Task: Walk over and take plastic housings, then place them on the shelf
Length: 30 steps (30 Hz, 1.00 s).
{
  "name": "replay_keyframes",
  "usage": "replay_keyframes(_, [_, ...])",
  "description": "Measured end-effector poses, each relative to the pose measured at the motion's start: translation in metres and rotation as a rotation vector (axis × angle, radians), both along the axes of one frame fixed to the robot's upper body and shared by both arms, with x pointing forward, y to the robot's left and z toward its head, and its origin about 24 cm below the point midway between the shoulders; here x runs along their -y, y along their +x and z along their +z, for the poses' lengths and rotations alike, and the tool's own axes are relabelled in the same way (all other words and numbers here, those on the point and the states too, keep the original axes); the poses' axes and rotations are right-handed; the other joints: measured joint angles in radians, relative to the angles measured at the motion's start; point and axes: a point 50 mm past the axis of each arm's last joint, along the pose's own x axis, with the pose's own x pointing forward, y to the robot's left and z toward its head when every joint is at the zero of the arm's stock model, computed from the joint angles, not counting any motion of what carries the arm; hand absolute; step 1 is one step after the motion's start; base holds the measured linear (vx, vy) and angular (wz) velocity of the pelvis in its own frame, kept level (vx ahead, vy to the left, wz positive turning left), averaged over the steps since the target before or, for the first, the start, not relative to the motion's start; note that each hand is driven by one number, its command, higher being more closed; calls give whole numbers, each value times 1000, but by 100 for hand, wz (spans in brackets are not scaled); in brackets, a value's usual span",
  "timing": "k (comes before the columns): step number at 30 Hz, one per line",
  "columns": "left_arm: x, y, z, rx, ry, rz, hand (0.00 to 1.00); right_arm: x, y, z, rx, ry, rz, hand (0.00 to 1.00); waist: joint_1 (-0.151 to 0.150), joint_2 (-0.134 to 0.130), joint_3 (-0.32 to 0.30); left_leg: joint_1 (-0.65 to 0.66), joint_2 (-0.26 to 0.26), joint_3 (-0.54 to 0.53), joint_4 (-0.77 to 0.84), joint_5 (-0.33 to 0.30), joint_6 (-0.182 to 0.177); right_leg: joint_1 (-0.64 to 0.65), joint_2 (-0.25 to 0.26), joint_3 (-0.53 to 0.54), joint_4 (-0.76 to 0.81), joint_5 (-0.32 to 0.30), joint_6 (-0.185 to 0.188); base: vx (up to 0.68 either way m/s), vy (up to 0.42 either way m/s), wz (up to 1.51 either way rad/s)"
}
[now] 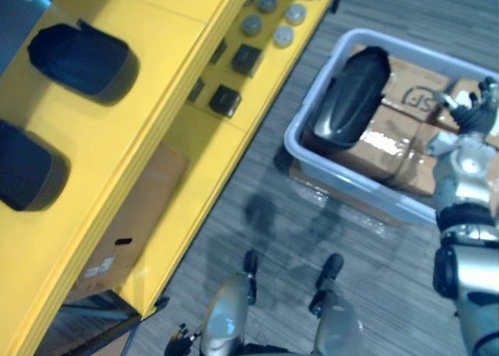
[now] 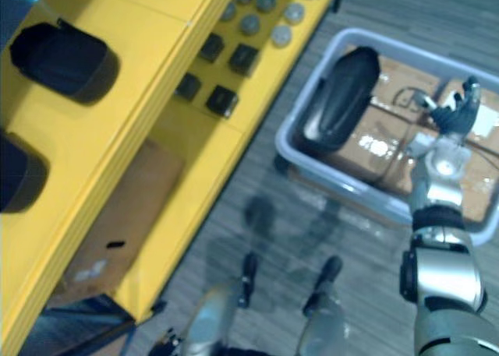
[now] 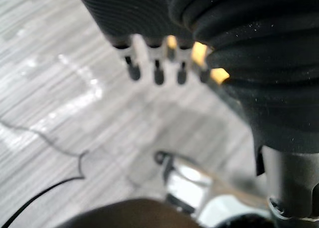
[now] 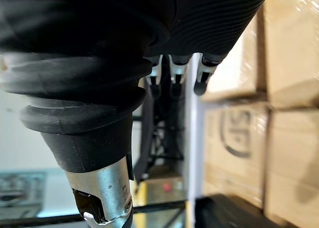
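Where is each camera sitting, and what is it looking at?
Left eye: on the head, looking down at shelf, bin and housing; right hand shows.
Right eye: beside it, same scene.
Left wrist: on the left arm, along the left hand, at the floor.
Right wrist: along the right hand, at boxes.
Shared: both eyes see the same bin.

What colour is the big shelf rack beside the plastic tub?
Bright yellow. The shelf rack shows clearest in the left eye view.

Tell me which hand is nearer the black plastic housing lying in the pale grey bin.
Right. The right hand is over the cardboard boxes in the bin, beside the black plastic housing; the left hand hangs low above the grey floor, well away from it.
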Motion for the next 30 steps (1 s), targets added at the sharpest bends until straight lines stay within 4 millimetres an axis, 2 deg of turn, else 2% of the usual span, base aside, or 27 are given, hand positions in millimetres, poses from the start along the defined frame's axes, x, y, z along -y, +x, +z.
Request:
replay_keyframes(1, [2,0,0,0,-4,-11,0,1,1,0,-18,0,-4,0,1,3,3,-9,0,-2,16,-7,2,-2,-2,-1,5,0,1,-105,139,8])
replay_keyframes(6, [10,3,-1,7,-39,-24,0,23,-7,3,-124,39,-111,0,48,35,21,-69,-4,0,114,-42,21,-36,-22,4,44,-2,9,-101,130,-1])
replay_keyframes(11, [13,3,-3,-7,-56,-27,0,24,-5,8,-165,63,-153,0,58,40,17,-107,-13,-2,140,-45,25,-64,-35,2,61,-3,9,-85,91,3])
replay_keyframes(16, [16,1,-3,-18,-66,-59,0,39,-14,17,-189,54,-221,0,90,47,13,-140,-16,-7,154,-44,27,-90,-45,-7,73,-3,9,-55,58,4])
replay_keyframes(20, [21,-3,-6,-46,-79,-93,0,51,-22,30,-194,20,-271,0,106,73,-5,-172,-24,-23,166,-43,29,-105,-49,-30,72,-2,9,-22,47,11])
replay_keyframes(23, [24,-4,-7,-55,-89,-113,0,50,-21,32,-215,9,-287,0,119,88,-15,-181,-25,-30,166,-43,29,-108,-49,-38,68,-3,9,-6,38,7])
replay_keyframes(26, [27,-5,-7,-55,-106,-120,0,54,-24,42,-208,-8,-324,0,146,101,-24,-213,-26,-31,168,-43,29,-140,-50,-39,71,-3,9,-16,22,2])
replay_keyframes(30, [30,-5,-7,-55,-117,-130,0,56,-26,43,-251,-53,-359,0,167,104,-27,-221,-27,-29,162,-43,29,-151,-57,-41,71,-5,10,-2,22,1])
